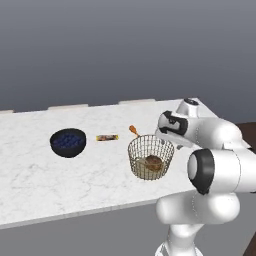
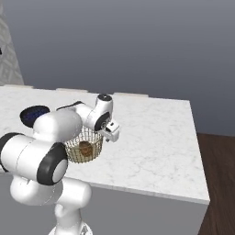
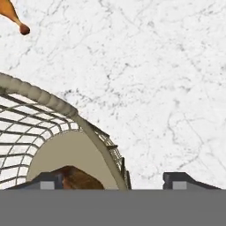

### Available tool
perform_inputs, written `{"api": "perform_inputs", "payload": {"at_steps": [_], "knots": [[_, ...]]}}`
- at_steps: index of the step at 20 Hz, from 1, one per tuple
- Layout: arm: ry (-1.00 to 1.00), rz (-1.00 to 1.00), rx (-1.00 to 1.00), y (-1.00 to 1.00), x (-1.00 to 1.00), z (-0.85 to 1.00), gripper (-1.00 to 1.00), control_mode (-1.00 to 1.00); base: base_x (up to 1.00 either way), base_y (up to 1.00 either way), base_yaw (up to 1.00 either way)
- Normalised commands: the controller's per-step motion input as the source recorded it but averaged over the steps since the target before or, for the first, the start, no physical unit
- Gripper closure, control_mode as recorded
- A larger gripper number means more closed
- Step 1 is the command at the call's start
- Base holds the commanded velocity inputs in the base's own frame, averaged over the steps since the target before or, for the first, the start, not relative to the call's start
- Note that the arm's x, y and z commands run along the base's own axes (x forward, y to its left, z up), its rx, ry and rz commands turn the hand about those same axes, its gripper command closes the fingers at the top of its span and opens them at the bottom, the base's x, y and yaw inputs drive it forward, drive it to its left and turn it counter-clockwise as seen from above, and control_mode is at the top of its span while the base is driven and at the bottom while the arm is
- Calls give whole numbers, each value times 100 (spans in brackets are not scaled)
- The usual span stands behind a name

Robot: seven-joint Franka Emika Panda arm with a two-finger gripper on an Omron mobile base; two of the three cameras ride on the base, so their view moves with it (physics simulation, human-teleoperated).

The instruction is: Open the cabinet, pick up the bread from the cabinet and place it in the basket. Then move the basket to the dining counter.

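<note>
A: Biggest first, what carries it all?

B: The white marble desk (image 1: 45,170), a plain-fronted slab. The wire basket (image 1: 150,156) stands on it near the front edge, toward the right end.

A: And the bread?

B: The bread (image 1: 153,162) lies on the basket's solid base. The left base view shows it through the mesh; in the right base view the arm's white links cover the basket's left side, though the loaf is visible there too.

A: The jaws?

B: The gripper (image 3: 114,181) is seen best in the hand view: the jaws stand wide, one fingertip inside the rim over the bread, the other outside, with the basket wall between them. I can't tell whether either touches the rim.

A: Anything else around?

B: A dark blue bowl (image 1: 68,142) well to the left, a small wrapped bar (image 1: 107,137) between bowl and basket, and an orange drumstick-like piece (image 1: 133,131) just behind the basket. The hand view catches that piece at its top left corner.
</note>
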Motion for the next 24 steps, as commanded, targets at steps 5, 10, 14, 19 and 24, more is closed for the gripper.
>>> {"api": "perform_inputs", "payload": {"at_steps": [5,10,14,19,24], "knots": [[2,0,-2,18,-70,98,-100,-100,0,0,0],[-2,3,-21,84,-89,100,-100,-100,0,0,0],[-1,2,-43,100,-75,92,-100,-100,0,0,0],[8,1,-61,100,-40,67,-100,-100,0,0,0],[21,0,-56,100,-18,14,-100,-100,0,0,0]]}}
